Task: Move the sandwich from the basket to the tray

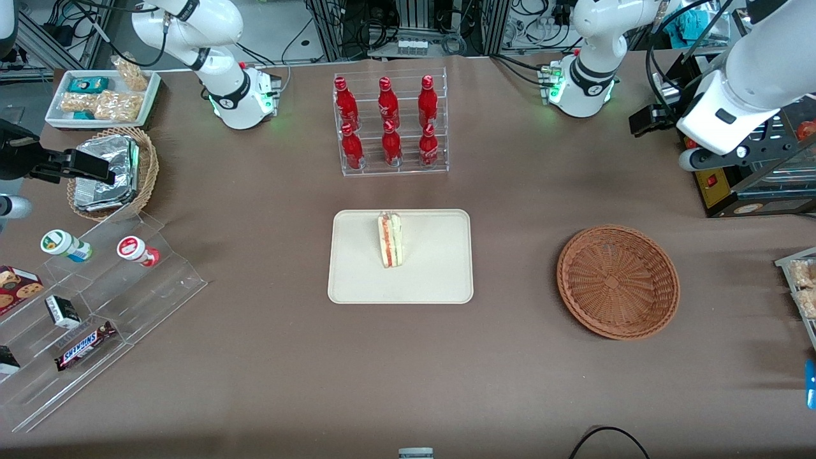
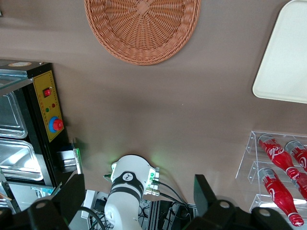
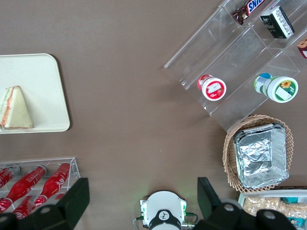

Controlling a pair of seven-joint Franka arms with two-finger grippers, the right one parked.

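The sandwich (image 1: 389, 240), a white wedge with orange-red and green layers, stands on the cream tray (image 1: 433, 277) at mid-table; it also shows in the right wrist view (image 3: 17, 109) on that tray (image 3: 45, 76). The reddish-brown wicker basket (image 1: 618, 281) is empty, beside the tray toward the working arm's end. My left gripper (image 1: 647, 120) hangs high above the table near its arm's base, farther from the front camera than the basket. Its fingers (image 2: 72, 196) are spread wide with nothing between them. The left wrist view shows the basket (image 2: 142, 28) and a tray corner (image 2: 283, 57).
A clear rack of red bottles (image 1: 390, 124) stands farther from the camera than the tray. A black machine with a red button (image 1: 714, 182) sits at the working arm's end. A stepped acrylic stand with snacks (image 1: 83, 319), a foil-pack basket (image 1: 108, 172) and a white snack tray (image 1: 102, 95) lie toward the parked arm's end.
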